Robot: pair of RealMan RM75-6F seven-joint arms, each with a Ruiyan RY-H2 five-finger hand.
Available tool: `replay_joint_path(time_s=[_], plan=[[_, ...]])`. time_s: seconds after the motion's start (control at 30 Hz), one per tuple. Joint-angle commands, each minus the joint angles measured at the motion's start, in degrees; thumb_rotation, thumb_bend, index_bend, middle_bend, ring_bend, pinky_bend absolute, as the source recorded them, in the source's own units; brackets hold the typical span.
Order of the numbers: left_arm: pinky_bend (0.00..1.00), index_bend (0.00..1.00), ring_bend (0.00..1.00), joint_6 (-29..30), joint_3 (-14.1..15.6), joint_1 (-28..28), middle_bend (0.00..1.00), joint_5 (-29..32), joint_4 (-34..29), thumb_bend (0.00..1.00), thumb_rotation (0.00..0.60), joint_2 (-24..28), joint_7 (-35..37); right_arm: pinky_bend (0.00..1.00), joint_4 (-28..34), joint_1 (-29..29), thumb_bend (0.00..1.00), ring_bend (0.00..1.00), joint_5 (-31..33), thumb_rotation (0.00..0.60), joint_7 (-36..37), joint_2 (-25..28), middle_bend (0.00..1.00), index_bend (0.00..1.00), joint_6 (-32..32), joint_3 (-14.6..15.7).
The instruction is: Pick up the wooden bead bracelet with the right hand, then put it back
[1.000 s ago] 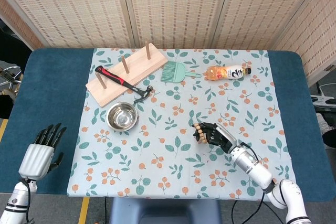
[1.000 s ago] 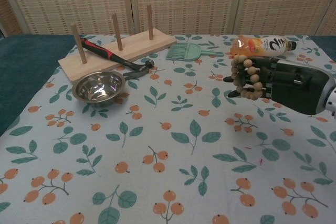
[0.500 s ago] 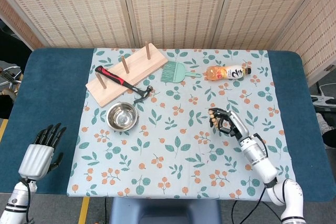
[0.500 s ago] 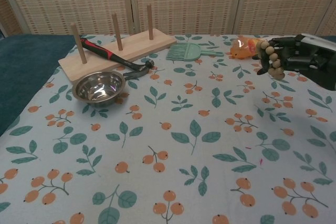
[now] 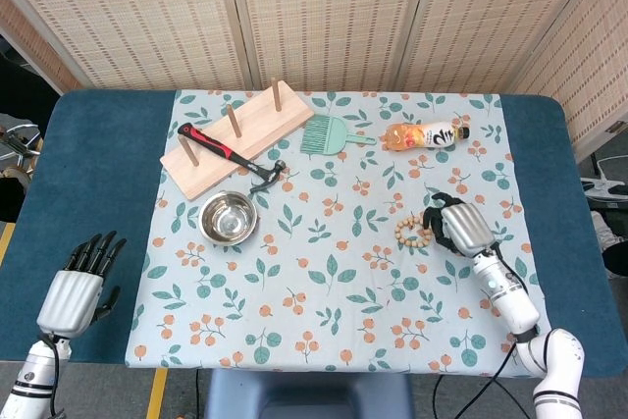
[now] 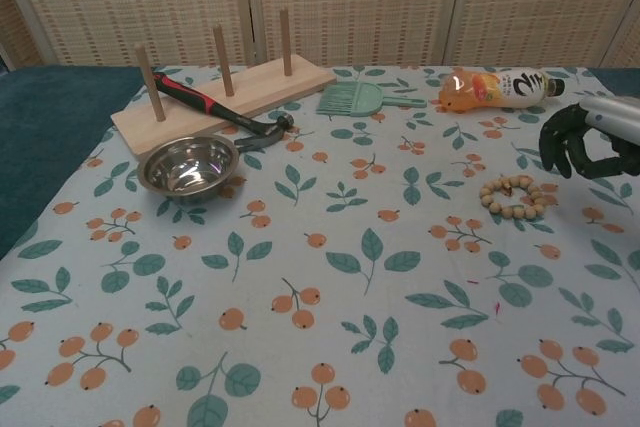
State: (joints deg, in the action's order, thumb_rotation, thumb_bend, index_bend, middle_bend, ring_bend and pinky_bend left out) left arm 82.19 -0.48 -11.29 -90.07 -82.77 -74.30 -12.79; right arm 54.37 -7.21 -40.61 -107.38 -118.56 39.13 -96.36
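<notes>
The wooden bead bracelet lies flat as a ring on the leaf-patterned tablecloth, right of centre; in the chest view the bracelet is at mid right. My right hand hovers just right of it and holds nothing. In the chest view the right hand is slightly above and behind the beads, its dark fingers loosely bent downward and apart from them. My left hand rests over the blue table at the front left, fingers stretched out and empty.
An orange drink bottle lies behind the bracelet. Further left are a green brush, a wooden peg board, a red-handled hammer and a steel bowl.
The right hand carried the bracelet rightward and down, then let go. The beads now lie on the cloth and the hand has drawn back to their right.
</notes>
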Motion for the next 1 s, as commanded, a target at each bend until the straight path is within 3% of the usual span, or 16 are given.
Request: replay_joint_path(time_s=[0.03,0.27,0.4,0.5,0.57,0.67,0.73,0.8,0.87,0.9,1.0], plan=[[0.17,0.02,0.0,0.0,0.1,0.0,0.0,-0.1,-0.1,0.44,0.6,0.1,0.0,0.34,-7.3,-2.5,0.88,0.19,-1.5,0.6,-11.3,0.6,0.61,0.56,3.0,-1.1],[0.17,0.02,0.0,0.6,-0.1,0.3,0.0,0.1,-0.2,0.44,0.6,0.5,0.5,0.34,-10.2,-3.2,0.88,0.19,5.1,0.6,-15.9,-0.3,0.61,0.54,8.3,-2.5],[0.17,0.02,0.0,0.6,-0.2,0.4,0.0,0.1,-0.1,0.44,0.6,0.6,0.6,0.34,-8.5,-2.4,0.88,0.19,9.9,0.6,-15.2,-1.1,0.6,0.48,11.6,-3.7],[0.17,0.02,0.0,0.7,-0.2,0.4,0.0,0.2,-0.1,0.44,0.6,0.6,0.7,0.3,-4.3,0.1,0.88,0.18,12.2,0.6,-13.9,-1.6,0.5,0.38,13.0,-3.6],[0.17,0.02,0.0,0.8,-0.3,0.4,0.0,0.2,-0.1,0.44,0.6,0.6,0.7,0.24,1.4,3.8,0.78,0.12,12.0,0.587,-13.4,-1.5,0.39,0.27,13.2,-2.6],[0.17,0.01,0.0,0.7,-0.4,0.4,0.0,0.3,0.0,0.44,0.6,0.6,0.9,0.13,13.7,13.1,0.49,0.02,10.0,0.513,-13.0,-1.1,0.21,0.06,11.8,-0.6],[0.17,0.01,0.0,0.8,-0.4,0.4,0.0,0.3,0.0,0.44,0.6,0.7,1.1,0.08,23.3,21.8,0.36,0.0,6.8,0.491,-13.5,-0.2,0.09,0.01,8.6,0.8],[0.17,0.0,0.0,1.0,-0.4,0.5,0.0,0.2,-0.1,0.44,0.6,0.7,1.3,0.03,33.3,32.0,0.29,0.0,2.6,0.483,-13.4,0.8,0.01,0.0,3.0,2.3],[0.18,0.0,0.0,1.2,-0.4,0.5,0.0,0.1,-0.2,0.44,0.6,0.9,1.7,0.0,39.4,39.5,0.26,0.0,1.1,0.485,-13.6,0.3,0.0,0.0,0.2,3.0],[0.19,0.0,0.0,1.5,-0.4,0.6,0.0,-0.1,-0.1,0.44,0.6,0.9,2.0,0.0,41.4,43.1,0.24,0.0,1.3,0.486,-13.9,-0.5,0.0,0.0,-0.3,2.9],[0.19,0.0,0.0,2.4,-0.5,0.7,0.0,-0.8,0.3,0.44,0.6,0.9,2.7,0.0,41.3,46.7,0.24,0.0,3.4,0.49,-13.5,-2.4,0.0,0.0,0.1,1.8]])
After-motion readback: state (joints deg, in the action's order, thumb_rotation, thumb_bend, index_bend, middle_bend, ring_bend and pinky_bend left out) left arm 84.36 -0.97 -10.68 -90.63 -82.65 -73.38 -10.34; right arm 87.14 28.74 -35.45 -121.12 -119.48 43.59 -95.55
